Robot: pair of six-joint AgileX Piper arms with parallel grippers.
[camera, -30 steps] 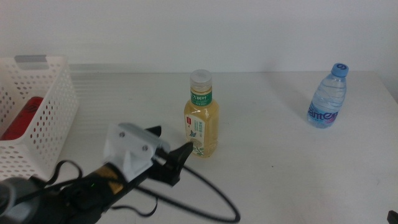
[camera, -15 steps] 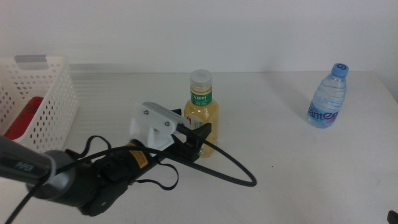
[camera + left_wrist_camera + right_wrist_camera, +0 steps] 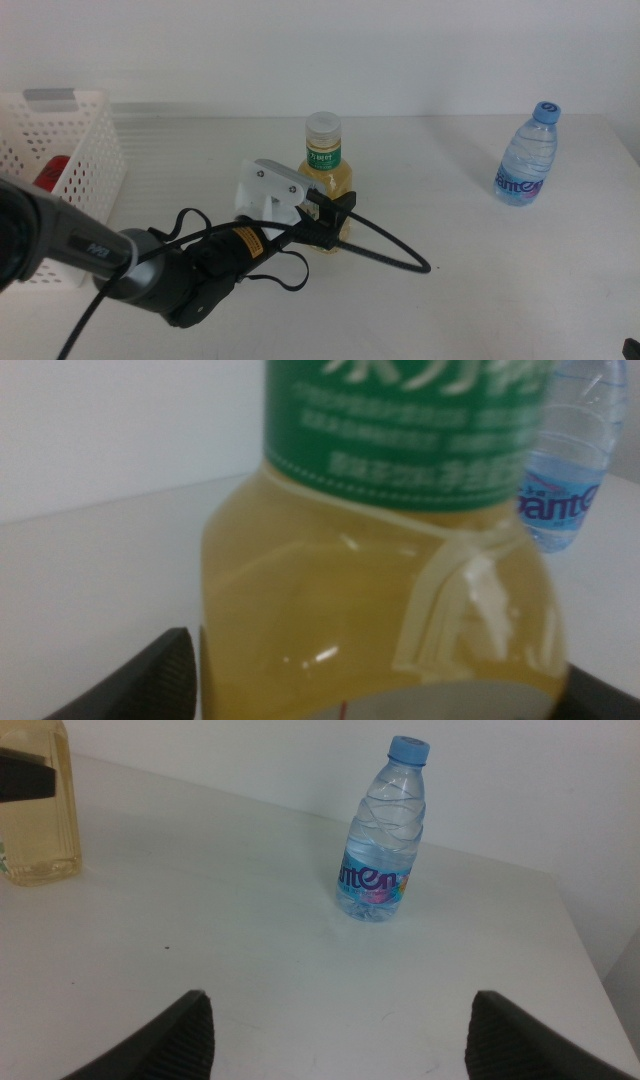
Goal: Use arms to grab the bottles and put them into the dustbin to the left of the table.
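Yellow tea bottle upright mid-table: smooth clear plastic, amber liquid, green neck band, ribbed white cap. Flanked at its lower body by the left gripper, jaws spread to either side, not visibly clamped. Further right, small water bottle, rippled clear plastic with blue cap, standing alone near the table edge. At far left, white perforated dustbin, rectangular, holding a red can seen through its open top. Right gripper low over bare tabletop, jaws wide apart.

Overhead view faces forward; both wrist views share the water bottle.
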